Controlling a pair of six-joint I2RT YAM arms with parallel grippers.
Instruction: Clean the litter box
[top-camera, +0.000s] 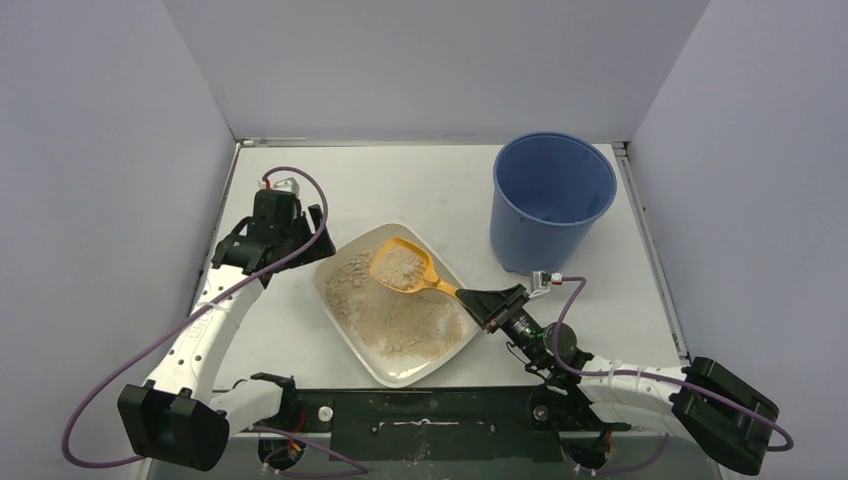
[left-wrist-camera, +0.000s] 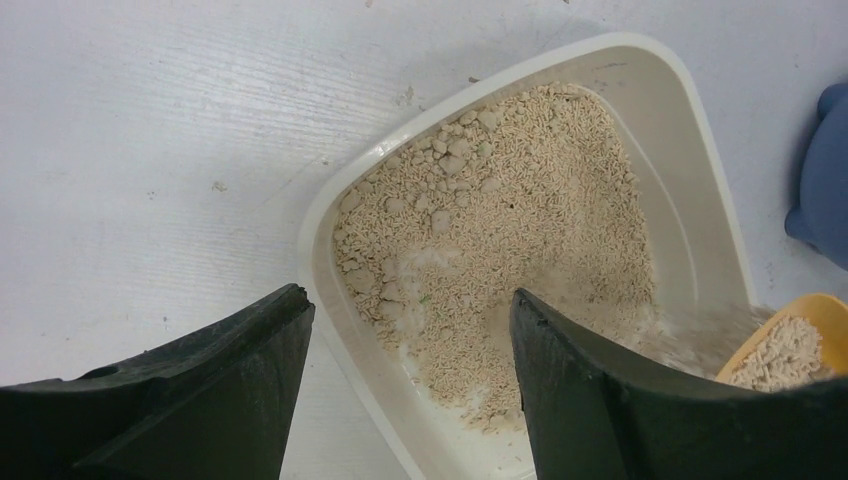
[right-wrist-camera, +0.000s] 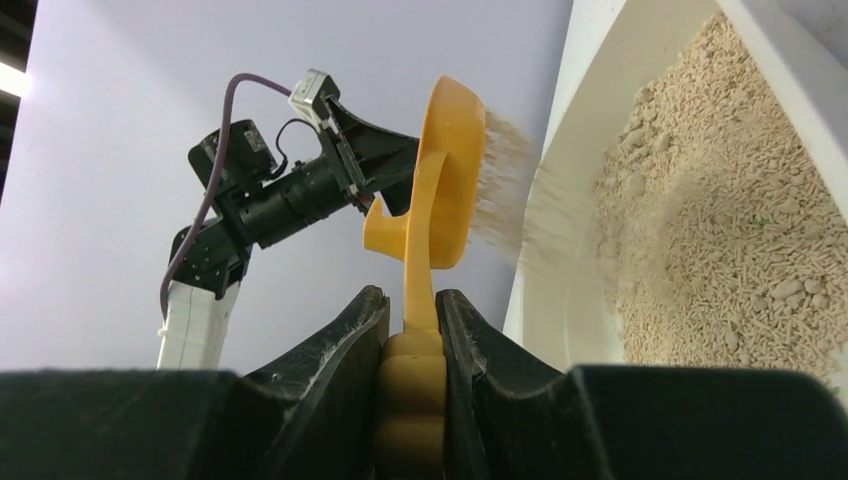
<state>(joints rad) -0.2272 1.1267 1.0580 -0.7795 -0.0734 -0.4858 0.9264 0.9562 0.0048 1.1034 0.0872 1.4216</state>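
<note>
Left wrist view: the litter box (left-wrist-camera: 700, 170) lies below the left gripper's (left-wrist-camera: 408, 300) wide, empty jaws; right gripper (right-wrist-camera: 412, 296) clamps the scoop (right-wrist-camera: 447, 170).

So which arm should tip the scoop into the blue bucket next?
Right. The right claw grips the loaded orange plastic scoop, and the tall round blue bucket stands nearer it. The left claw is open and empty.

One litter box (top-camera: 398, 370), one orange scoop (top-camera: 402, 268), one blue bucket (top-camera: 530, 238), two robot arms (top-camera: 200, 340)
</note>
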